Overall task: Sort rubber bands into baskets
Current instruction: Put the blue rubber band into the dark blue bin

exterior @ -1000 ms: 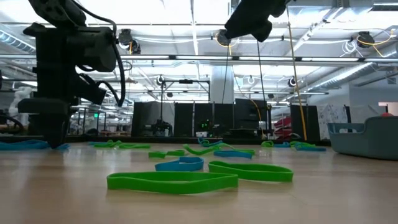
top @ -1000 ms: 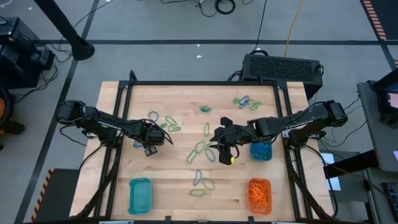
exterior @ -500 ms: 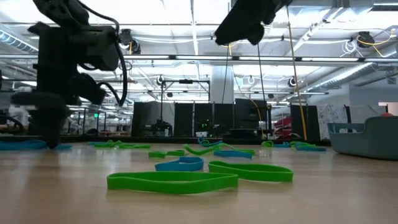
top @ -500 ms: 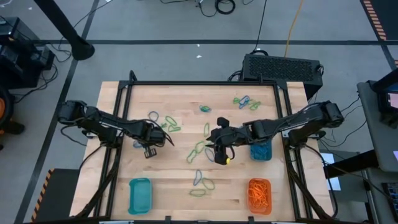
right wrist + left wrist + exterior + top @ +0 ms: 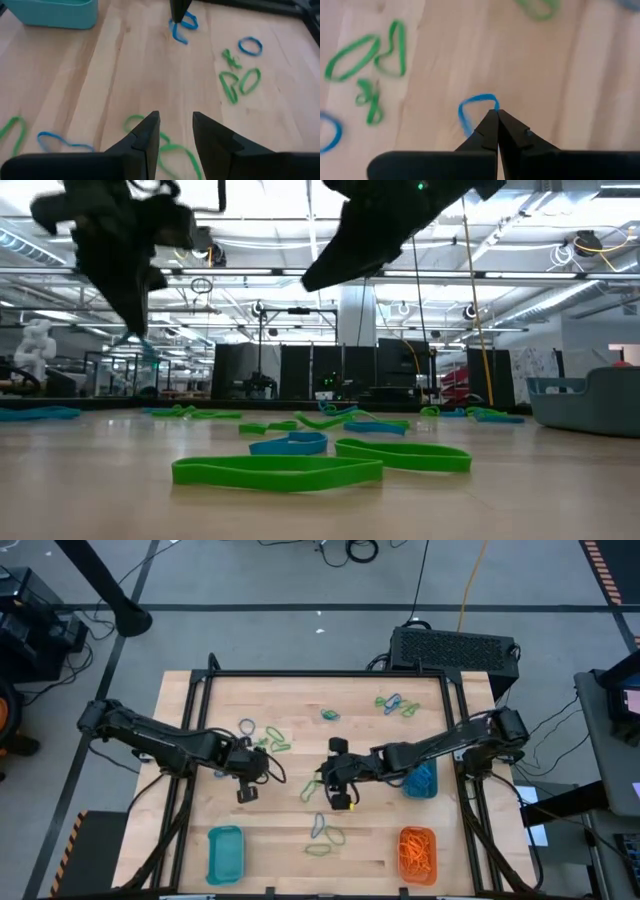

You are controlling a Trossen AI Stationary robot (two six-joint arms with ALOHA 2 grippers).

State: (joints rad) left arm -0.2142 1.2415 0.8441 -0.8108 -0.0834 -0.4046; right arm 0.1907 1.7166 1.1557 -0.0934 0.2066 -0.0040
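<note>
Green and blue rubber bands (image 5: 318, 783) lie flat and scattered over the wooden table. My left gripper (image 5: 497, 111) is shut on a blue rubber band (image 5: 466, 109) and hangs above the table's left middle (image 5: 246, 792). My right gripper (image 5: 175, 131) stands open over green bands near the table's centre (image 5: 332, 790), with nothing between its fingers. A teal basket (image 5: 225, 852) sits near left. A second teal basket (image 5: 420, 780) holds blue bands at the right. The orange basket (image 5: 417, 852) holds orange bands near right. My left gripper pinches the blue band at one spot on its loop (image 5: 495, 104) between its two fingertips. The fingers come from above, slanting down. The band hangs as a slack loop below the tips (image 5: 181, 25), lifted clear of the table.
More green and blue bands lie at the far right (image 5: 395, 704), at the far middle (image 5: 330, 715) and near the front edge (image 5: 322, 832). A black frame (image 5: 320, 673) borders the table. A black box (image 5: 455, 648) stands beyond its far right corner.
My left gripper has shut on the blue band, then risen and drifted toward the near edge, lifting the band clear of the table. My right gripper has moved toward the table's left and sunk lower, staying open.
</note>
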